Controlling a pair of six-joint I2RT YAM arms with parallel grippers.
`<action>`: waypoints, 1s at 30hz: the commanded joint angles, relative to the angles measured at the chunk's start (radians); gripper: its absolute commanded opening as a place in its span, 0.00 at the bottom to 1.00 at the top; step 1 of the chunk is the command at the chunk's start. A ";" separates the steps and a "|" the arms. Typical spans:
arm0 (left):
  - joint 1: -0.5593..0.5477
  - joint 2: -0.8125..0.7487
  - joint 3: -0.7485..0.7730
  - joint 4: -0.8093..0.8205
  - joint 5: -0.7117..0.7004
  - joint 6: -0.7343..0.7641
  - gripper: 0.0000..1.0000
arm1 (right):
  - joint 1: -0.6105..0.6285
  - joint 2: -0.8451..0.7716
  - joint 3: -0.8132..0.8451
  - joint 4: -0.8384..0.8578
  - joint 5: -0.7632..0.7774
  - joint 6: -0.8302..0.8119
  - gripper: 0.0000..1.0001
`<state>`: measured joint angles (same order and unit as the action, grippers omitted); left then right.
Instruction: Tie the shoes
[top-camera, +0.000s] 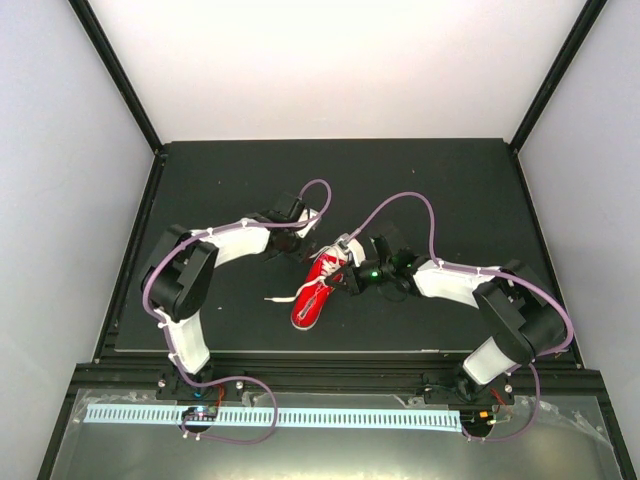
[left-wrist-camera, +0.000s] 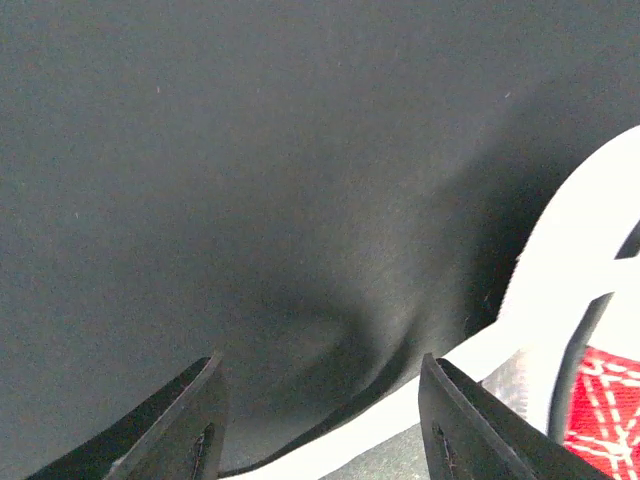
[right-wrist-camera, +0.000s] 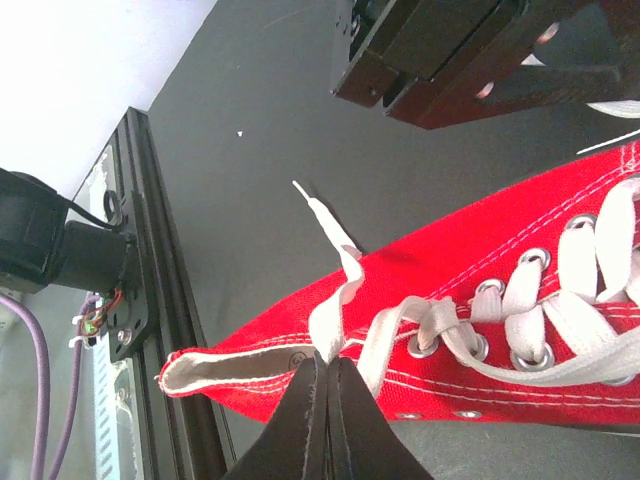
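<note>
**Sneaker mid-table, right gripper shut at the lace, left gripper open**

From my seat the red sneaker lies about the middle of the black table, a little toward the near edge. It is set on a diagonal, with its white toe end pointing far and slightly right and its opening toward the near left. One white lace trails off to the left across the table. On the right wrist camera the laced eyelets run along the top of the canvas.

The right gripper is fully closed. Its tips meet right where a lace crosses the sneaker's collar, and I cannot tell whether the lace is actually pinched between them. From above, it sits against the sneaker's right side.

The left gripper stands moderately wide, with mostly bare table and a white edge of the sneaker showing between its fingers. It hovers just far-left of the toe end, and a patch of red canvas shows at the right edge of its wrist view.
</note>
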<state>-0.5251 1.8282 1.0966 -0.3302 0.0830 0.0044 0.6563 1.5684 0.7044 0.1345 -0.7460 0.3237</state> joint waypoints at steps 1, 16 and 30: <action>-0.002 0.023 0.039 -0.053 -0.025 0.009 0.53 | 0.006 -0.005 0.023 0.025 -0.024 0.006 0.02; -0.030 0.064 0.064 -0.062 0.024 0.028 0.54 | 0.006 -0.004 0.026 0.021 -0.030 0.005 0.02; -0.094 -0.015 -0.033 -0.040 0.095 -0.009 0.58 | 0.006 -0.007 0.026 0.023 -0.034 0.006 0.02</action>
<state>-0.5785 1.8637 1.0973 -0.3473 0.1326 0.0227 0.6563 1.5684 0.7086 0.1349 -0.7643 0.3241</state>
